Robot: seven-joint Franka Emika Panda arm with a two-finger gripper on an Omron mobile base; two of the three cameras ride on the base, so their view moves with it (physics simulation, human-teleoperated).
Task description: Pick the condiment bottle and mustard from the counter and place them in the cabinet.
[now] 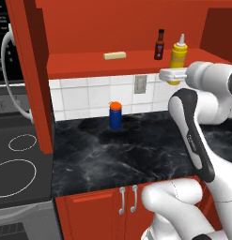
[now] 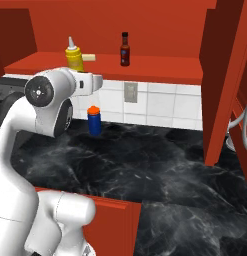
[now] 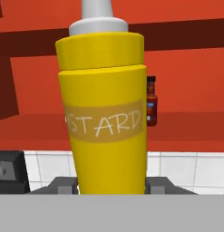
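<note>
In gripper: mustard point(image 1: 178, 56) (upright). On cabinet shelf: condiment bottle point(image 1: 159, 45).

1. The mustard point(image 3: 103, 118) carries a pale band across its yellow body with white letters reading "STARD"; the start of the word runs out of sight around the bottle's side.
2. The condiment bottle point(image 3: 152, 107) has a dark label, too small to read.

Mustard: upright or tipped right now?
Upright. The mustard stands vertical, nozzle up, held in the gripper in front of the cabinet shelf. Its base does not touch the shelf.
</note>
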